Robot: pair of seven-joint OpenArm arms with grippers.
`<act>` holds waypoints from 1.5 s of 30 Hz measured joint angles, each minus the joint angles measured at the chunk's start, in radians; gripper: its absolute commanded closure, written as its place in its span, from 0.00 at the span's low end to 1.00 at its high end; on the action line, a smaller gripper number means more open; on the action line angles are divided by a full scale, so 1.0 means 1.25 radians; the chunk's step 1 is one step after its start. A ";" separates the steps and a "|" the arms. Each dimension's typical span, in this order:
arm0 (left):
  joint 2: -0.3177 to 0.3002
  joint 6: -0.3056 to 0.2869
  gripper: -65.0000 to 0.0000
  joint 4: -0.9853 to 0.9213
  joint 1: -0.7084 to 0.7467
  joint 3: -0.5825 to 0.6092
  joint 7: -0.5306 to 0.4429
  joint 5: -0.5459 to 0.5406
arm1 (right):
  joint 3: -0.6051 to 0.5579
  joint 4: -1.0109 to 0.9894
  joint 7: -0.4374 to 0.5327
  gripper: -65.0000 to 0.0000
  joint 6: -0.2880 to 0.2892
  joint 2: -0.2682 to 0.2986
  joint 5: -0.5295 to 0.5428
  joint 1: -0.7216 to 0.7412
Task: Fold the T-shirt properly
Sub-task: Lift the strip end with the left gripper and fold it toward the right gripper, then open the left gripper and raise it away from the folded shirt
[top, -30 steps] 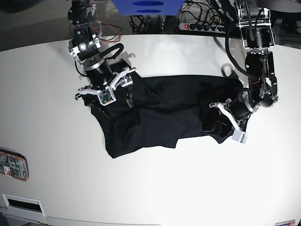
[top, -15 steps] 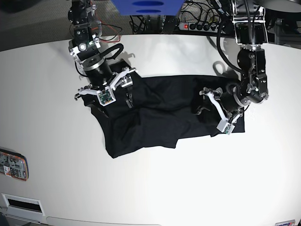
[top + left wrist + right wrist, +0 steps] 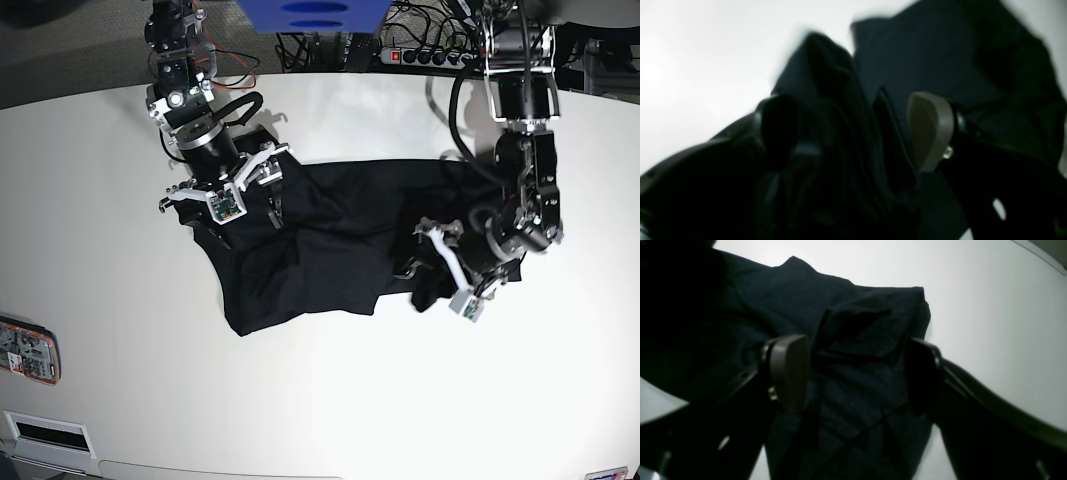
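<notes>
White table (image 3: 330, 400), one T-shirt (image 3: 340, 235)

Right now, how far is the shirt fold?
Early. Done: one end of the T-shirt has been carried inward and lies bunched over the middle. In hand: nothing gripped. The left end effector stands open with gathered cloth between its fingers; the right end effector sits open over the other end. Left: the shirt is a rumpled, uneven heap on the table; no neat fold yet.

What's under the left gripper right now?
Bunched black T-shirt cloth lies under and between the open left gripper, over the white table. Whatever lies beneath that bunch is covered.
</notes>
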 measured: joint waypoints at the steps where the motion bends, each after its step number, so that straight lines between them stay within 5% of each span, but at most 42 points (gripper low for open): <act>1: 0.001 0.000 0.24 0.000 -0.004 0.015 0.013 0.004 | 0.000 0.000 0.000 0.35 0.000 0.000 0.000 0.000; 12: 0.016 0.003 0.25 0.099 0.042 0.044 0.018 0.001 | 0.004 0.000 -0.005 0.35 0.000 0.000 0.000 0.001; 19: 0.042 -0.013 0.25 0.305 0.152 0.011 0.017 -0.009 | 0.006 0.000 -0.160 0.35 0.000 -0.002 0.007 0.075; 27: -0.026 -0.008 0.24 0.413 0.249 -0.138 0.015 0.004 | 0.088 -0.003 -0.280 0.35 0.002 -0.007 0.024 0.136; 36: -0.025 -0.005 0.24 0.457 0.422 -0.334 -0.180 0.006 | 0.294 -0.023 -0.433 0.34 0.000 -0.004 0.364 0.319; 45: -0.022 -0.005 0.24 0.493 0.541 -0.438 -0.253 0.002 | 0.313 -0.222 -0.462 0.34 0.000 -0.009 0.392 0.309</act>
